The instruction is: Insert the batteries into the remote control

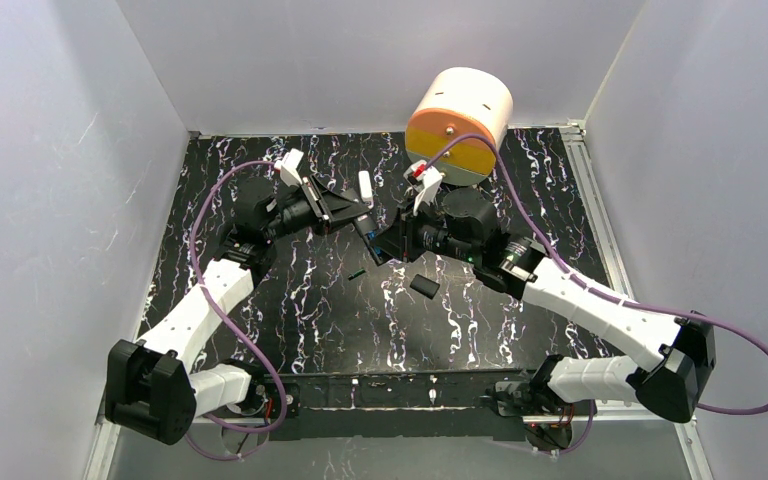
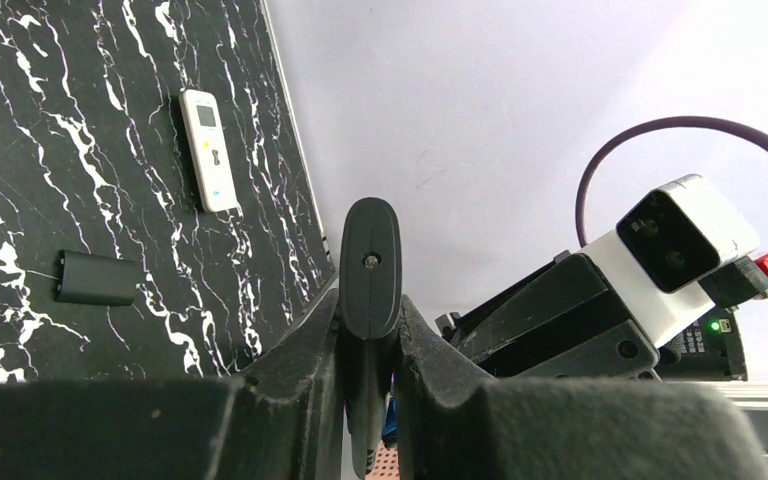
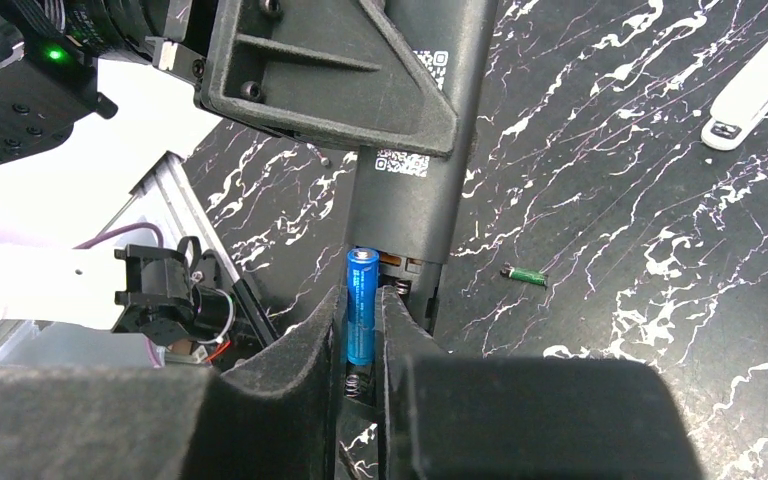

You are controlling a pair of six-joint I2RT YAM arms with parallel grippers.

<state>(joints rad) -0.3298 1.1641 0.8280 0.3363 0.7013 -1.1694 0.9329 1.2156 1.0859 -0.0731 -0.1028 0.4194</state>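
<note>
Remote [image 2: 370, 260] in closed left hand [image 2: 370, 318], battery [image 3: 361, 305] at compartment [image 3: 405, 268] edge, right hand's [image 3: 363, 296] grip unclear

Black worktop [image 1: 290, 330] veined with white marbling, bearing a green battery [image 3: 525, 276], a white remote [image 2: 210, 150] with a yellow button and a dark grey cover [image 2: 95, 278]; a shiny blue battery [image 3: 361, 305] against a black remote [image 3: 420, 200]; a white drum [image 1: 465, 100] banded orange; white arms [image 1: 210, 290] trailing purple cables [image 2: 690, 122].
</note>
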